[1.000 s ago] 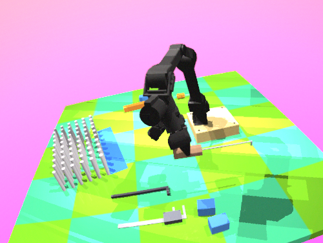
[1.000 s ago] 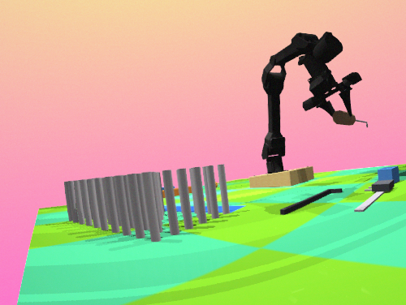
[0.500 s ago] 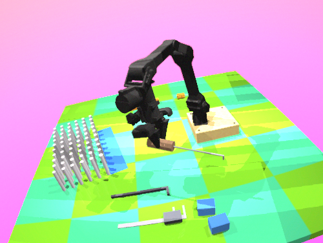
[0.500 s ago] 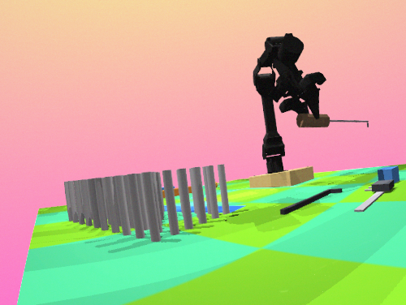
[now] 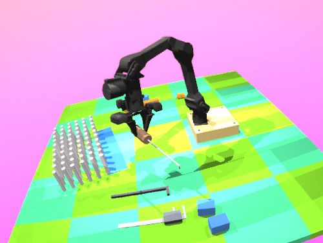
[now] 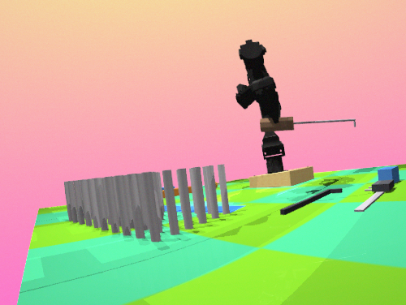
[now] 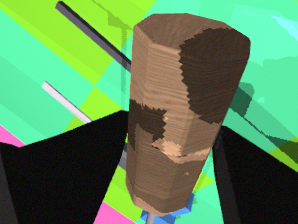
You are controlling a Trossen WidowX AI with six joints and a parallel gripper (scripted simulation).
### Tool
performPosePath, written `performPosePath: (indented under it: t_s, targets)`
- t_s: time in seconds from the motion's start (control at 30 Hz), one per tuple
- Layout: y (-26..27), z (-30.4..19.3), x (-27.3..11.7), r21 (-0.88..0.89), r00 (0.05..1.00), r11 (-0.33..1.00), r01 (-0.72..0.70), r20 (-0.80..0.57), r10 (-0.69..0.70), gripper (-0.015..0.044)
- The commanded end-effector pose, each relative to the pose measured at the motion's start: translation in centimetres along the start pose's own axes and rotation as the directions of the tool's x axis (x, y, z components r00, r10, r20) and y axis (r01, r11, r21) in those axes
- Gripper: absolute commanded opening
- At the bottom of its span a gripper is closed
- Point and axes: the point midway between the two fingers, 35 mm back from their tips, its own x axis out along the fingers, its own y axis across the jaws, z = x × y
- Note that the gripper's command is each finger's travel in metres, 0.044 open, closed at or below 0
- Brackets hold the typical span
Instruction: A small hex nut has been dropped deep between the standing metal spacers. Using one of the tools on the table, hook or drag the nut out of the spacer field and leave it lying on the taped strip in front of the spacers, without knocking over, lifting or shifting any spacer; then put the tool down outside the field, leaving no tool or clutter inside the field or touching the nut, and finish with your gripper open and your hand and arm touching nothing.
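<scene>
A tool with a brown wooden handle (image 5: pixel 143 135) (image 6: pixel 286 123) (image 7: pixel 167 95) is grasped by the gripper (image 5: pixel 140 130) (image 6: pixel 271 121) (image 7: pixel 172 127), whose fingers are closed on both sides of the handle. The tool is held above the table (image 5: pixel 155 181) (image 6: pixel 211 264), and its thin shaft, ended by a small bent hook (image 5: pixel 179 167) (image 6: pixel 355 122), is pointed away from the metal spacers (image 5: pixel 103 159) (image 6: pixel 150 203). By the spacers an upright field is formed, and beside it the blue strip (image 5: pixel 116 155) (image 6: pixel 236 209) is seen. Where the nut lies cannot be told. On the table a black L-shaped bar (image 5: pixel 139 192) (image 6: pixel 308 201) (image 7: pixel 95 37) is placed near a caliper (image 5: pixel 172 217) (image 6: pixel 382 186) (image 7: pixel 65 100), and near the caliper two blue blocks (image 5: pixel 206 207) are seen in the top view. The arm (image 5: pixel 185 56) (image 6: pixel 269 97) is mounted on a wooden base (image 5: pixel 219 134) (image 6: pixel 301 177), well apart from the spacers
</scene>
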Motion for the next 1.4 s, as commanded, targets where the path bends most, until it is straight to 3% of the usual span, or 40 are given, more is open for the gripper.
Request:
performPosePath:
  t_s: [0.0, 0.3, 0.6, 1.0, 1.37]
  targets:
    - [0.0, 2.1, -0.7, 0.109, 0.999, 0.993, -0.036, 0.028, 0.034, 0.0000]
    - [-1.0, 7.6, -2.0, 0.388, 0.991, 0.914, -0.116, 0.109, 0.079, 0.0000]
    - [-2.9, 12.7, -3.3, 0.626, 0.974, 0.752, -0.208, 0.199, 0.104, 0.0000]
    - [-6.6, 18.7, -5.0, 0.837, 0.940, 0.431, -0.336, 0.324, 0.103, 0.0000]
    - [-11.1, 23.1, -6.6, 0.896, 0.898, 0.076, -0.438, 0.434, 0.067, 0.0000]
